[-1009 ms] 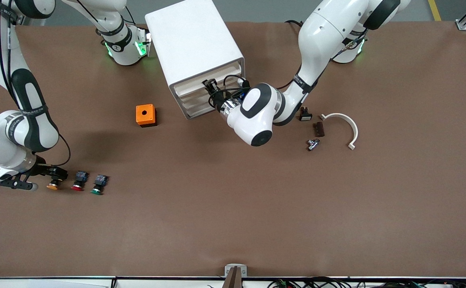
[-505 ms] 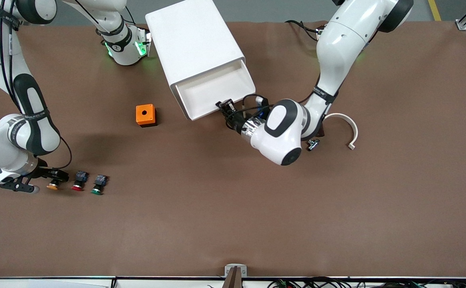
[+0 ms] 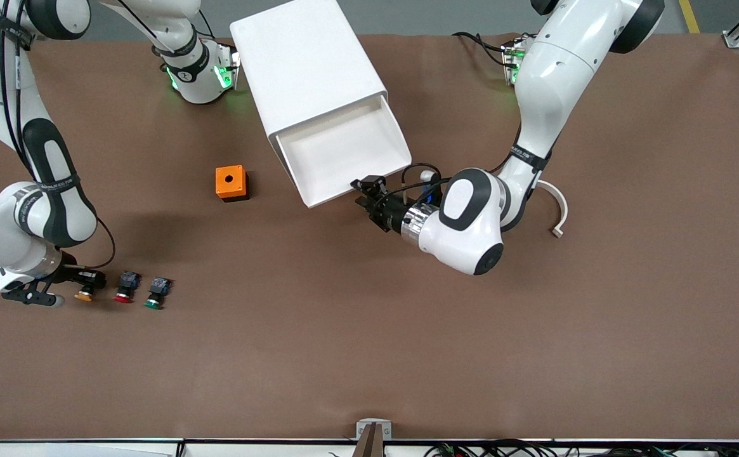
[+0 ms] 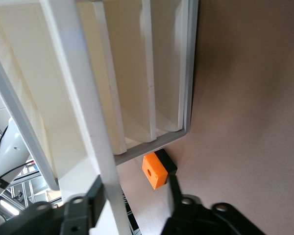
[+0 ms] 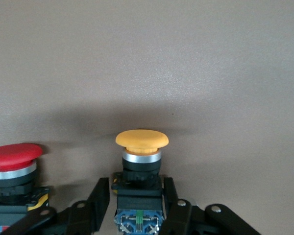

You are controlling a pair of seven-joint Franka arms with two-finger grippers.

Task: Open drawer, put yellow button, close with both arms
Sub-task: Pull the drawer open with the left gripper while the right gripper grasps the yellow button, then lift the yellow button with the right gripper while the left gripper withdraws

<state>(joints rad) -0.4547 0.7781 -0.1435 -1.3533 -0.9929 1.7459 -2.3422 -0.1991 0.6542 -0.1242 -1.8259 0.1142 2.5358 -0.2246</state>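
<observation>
You have the cabinet (image 3: 309,70) standing at the base-side edge of the worktop, about midway along it, with its top drawer (image 3: 344,151) drawn well out and its tray bare. The left gripper (image 3: 365,192) sits at the drawer's front corner; in the left wrist view its fingers (image 4: 95,196) stand either side of the front lip (image 4: 83,98), parted, and whether they press on it you cannot tell.

The right gripper (image 3: 87,279) is low at the right arm's end of the worktop, toward the camera-side edge. Its fingers (image 5: 99,198) bracket the black body of the yellow button (image 5: 141,166) and are still closing on it; judge that not yet a hold, the button not yet lifted.

The yellow button (image 3: 84,294) heads a row with the red button (image 3: 124,293) just beside it and the green button (image 3: 153,299) next along. An orange box (image 3: 231,183) lies near the cabinet.

Expect the button to be light, rigid and hard-shelled. The domed cap is smooth and likely to slip, so take hold of the square black body below the metal collar. Clearance to the red cap is tight; lift straight up.
</observation>
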